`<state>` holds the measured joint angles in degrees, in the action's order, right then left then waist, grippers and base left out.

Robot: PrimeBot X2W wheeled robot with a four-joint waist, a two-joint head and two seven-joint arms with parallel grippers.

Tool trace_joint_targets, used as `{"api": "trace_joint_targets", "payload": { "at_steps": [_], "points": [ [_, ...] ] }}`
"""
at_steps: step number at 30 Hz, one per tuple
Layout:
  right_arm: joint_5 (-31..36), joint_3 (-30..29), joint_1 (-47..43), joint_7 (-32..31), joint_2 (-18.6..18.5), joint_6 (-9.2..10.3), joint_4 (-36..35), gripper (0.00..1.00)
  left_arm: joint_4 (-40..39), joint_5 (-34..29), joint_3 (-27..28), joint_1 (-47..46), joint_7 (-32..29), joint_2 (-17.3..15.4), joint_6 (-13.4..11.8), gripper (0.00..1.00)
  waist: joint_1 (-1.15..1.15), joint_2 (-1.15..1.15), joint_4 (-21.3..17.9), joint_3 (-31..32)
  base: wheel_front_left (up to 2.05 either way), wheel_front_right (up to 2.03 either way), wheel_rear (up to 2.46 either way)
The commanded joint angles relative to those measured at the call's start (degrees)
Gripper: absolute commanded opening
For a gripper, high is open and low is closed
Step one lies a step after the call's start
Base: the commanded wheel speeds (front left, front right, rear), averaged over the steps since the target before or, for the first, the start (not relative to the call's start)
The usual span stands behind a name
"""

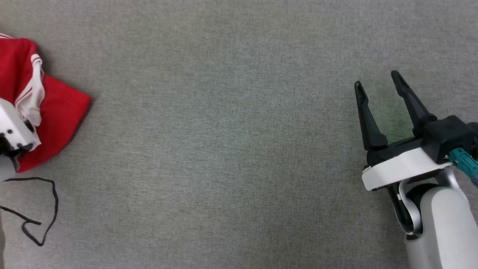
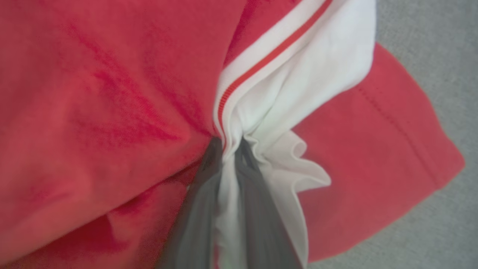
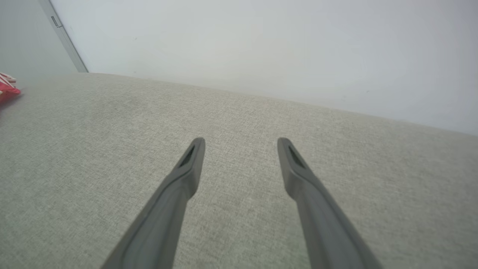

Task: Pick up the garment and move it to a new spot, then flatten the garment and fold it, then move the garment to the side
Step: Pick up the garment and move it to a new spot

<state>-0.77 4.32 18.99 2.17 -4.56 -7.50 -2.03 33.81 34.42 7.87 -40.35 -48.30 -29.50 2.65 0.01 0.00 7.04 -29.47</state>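
Note:
The garment point(image 1: 56, 112) is bright red with white striped panels and lies bunched at the far left edge of the head view. In the left wrist view my left gripper point(image 2: 228, 147) is shut on a pinched fold of the garment's point(image 2: 93, 93) white panel, red cloth all around the fingers. Its white wrist housing point(image 1: 13, 129) sits on the cloth in the head view, fingers hidden. My right gripper point(image 1: 377, 84) stands open over bare grey surface at the right, far from the garment. The right wrist view shows its gripper point(image 3: 241, 144) open, and a scrap of the garment point(image 3: 7, 89) far left.
A grey woven surface point(image 1: 224, 149) spreads across the whole middle. A thin black cord point(image 1: 44, 209) loops on it at the lower left, just below the garment. A pale wall point(image 3: 261, 45) rises beyond the surface's far edge in the right wrist view.

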Motion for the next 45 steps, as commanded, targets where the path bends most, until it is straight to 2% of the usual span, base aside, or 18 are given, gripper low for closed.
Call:
{"api": "trace_joint_targets", "payload": {
  "at_steps": [1,8,9,14,21,28,37,42,45],
  "points": [
    [0.1,-0.1,0.4,0.4,-0.1,0.02,0.2,1.0,0.4,-1.1,-1.1,1.2,1.8,1.2,0.3,0.0,-0.01,0.0,0.5,1.3,0.0,0.0,0.0],
    [-0.6,-1.1,-2.4,1.4,0.5,0.02,2.3,1.0,-2.7,-7.9,-2.9,-2.1,16.4,-1.4,-0.8,0.0,-0.01,0.0,1.8,8.3,0.0,0.0,0.0],
    [-0.6,-1.1,-2.4,1.4,0.5,0.02,2.3,1.0,-2.7,-7.9,-2.9,-2.1,16.4,-1.4,-0.8,0.0,-0.01,0.0,1.8,8.3,0.0,0.0,0.0],
    [-1.2,-2.6,-4.9,1.8,1.2,0.02,3.3,1.0,-4.0,-11.8,-4.8,-4.4,26.9,-1.8,0.1,0.0,-0.01,0.0,2.1,14.3,0.0,0.0,0.0],
    [-1.9,-4.4,-9.0,1.5,1.7,0.02,3.0,1.0,-5.7,-15.3,-7.7,-6.1,38.3,-0.3,0.4,0.0,-0.01,0.0,-0.1,21.4,0.0,0.0,0.0],
    [-2.8,-4.6,-12.6,0.1,1.7,0.02,1.3,1.0,-8.4,-15.8,-12.4,-4.5,42.8,6.0,1.2,0.0,-0.01,0.0,-5.6,25.3,0.0,0.0,0.0],
    [-4.2,-4.2,-14.9,-1.2,1.7,0.02,0.3,1.0,-11.3,-13.2,-20.2,-0.5,45.9,17.5,2.9,0.0,-0.01,0.0,-14.9,26.8,0.0,0.0,0.0],
    [-3.9,-5.4,-16.1,-1.9,1.8,0.02,-0.8,1.0,-12.5,-11.8,-25.7,4.9,47.0,22.1,3.9,0.0,-0.01,0.0,-16.8,26.0,0.0,0.0,0.0],
    [-4.3,-5.8,-16.8,-1.9,1.8,0.02,-1.2,1.0,-12.9,-11.0,-29.7,10.9,47.1,23.4,4.3,0.0,-0.01,0.0,-17.0,25.3,0.0,0.0,0.0]
  ]
}}
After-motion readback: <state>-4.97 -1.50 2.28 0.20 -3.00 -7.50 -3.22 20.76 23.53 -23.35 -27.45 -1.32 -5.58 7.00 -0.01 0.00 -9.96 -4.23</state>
